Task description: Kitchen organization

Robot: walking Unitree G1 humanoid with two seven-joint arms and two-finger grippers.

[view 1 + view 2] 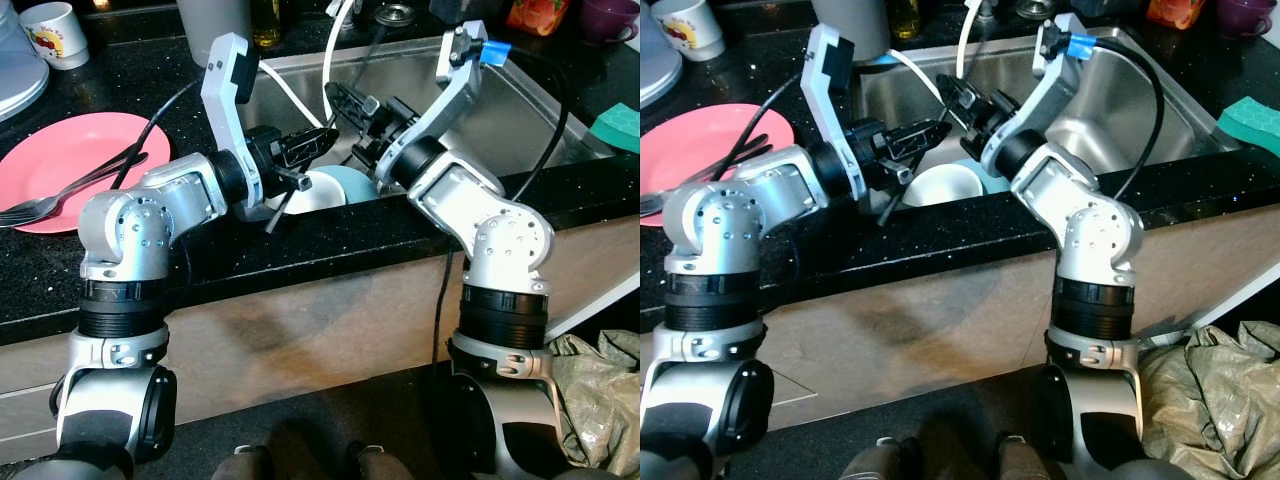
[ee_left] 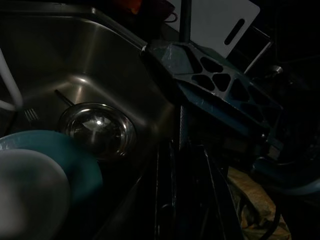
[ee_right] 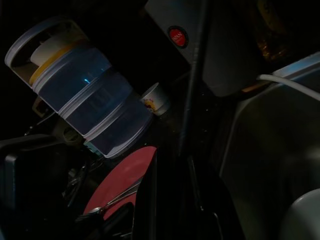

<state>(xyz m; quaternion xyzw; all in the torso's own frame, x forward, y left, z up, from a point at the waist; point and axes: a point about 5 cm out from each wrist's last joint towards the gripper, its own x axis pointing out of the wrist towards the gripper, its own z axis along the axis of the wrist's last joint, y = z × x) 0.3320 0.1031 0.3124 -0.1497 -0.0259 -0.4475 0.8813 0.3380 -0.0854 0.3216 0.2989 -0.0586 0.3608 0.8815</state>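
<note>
On the far left of the black worktop stands a white mug with a printed picture. Nearer lies a pink plate with a fork and dark utensils resting across it.

Moving right, the left gripper reaches over the near-left edge of the steel sink. Its jaws look nearly closed on a thin dark stick-like utensil that slants down toward the worktop edge, though I can't be sure of the hold. Just beyond and below it, inside the sink, a white bowl sits on a teal plate, close against the front wall. The left wrist view also picks out a shiny metal bowl and a fork lying on the sink floor.

The right gripper hangs over the middle of the sink, pointing back toward the left one; whether its jaws are wide or narrow I cannot tell. A teal sponge sits on the worktop at far right.

The step seems to be clearing the sink. To do it well, I'd keep the two grippers from crowding each other, settle the thin utensil first, then take the bowl by its rim before touching the plate underneath.
</note>
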